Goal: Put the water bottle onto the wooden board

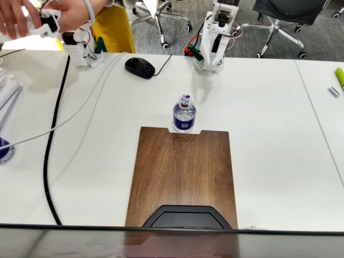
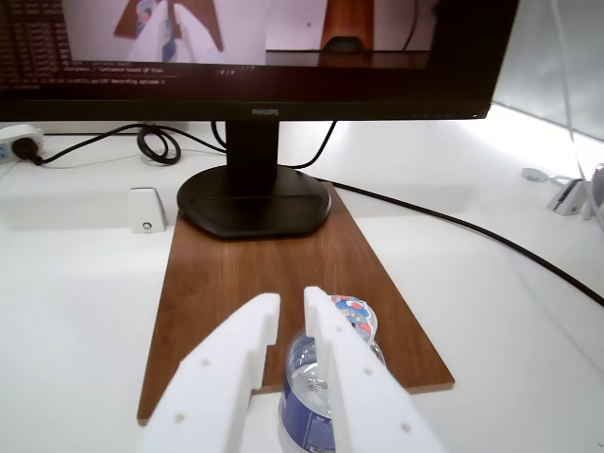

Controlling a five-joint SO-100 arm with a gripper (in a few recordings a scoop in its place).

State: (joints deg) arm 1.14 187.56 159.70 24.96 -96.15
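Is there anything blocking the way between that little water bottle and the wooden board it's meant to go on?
Nothing visible does. The water bottle stands upright on the white table right at the notch in the wooden board. The board's near stretch is bare; a monitor base sits only on its far end.

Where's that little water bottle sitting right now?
In the fixed view the water bottle stands upright on the white table, in the notch at the far short edge of the wooden board, nearer than the computer mouse.

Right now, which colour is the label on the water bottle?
Dark blue; the water bottle shows it best in the fixed view.
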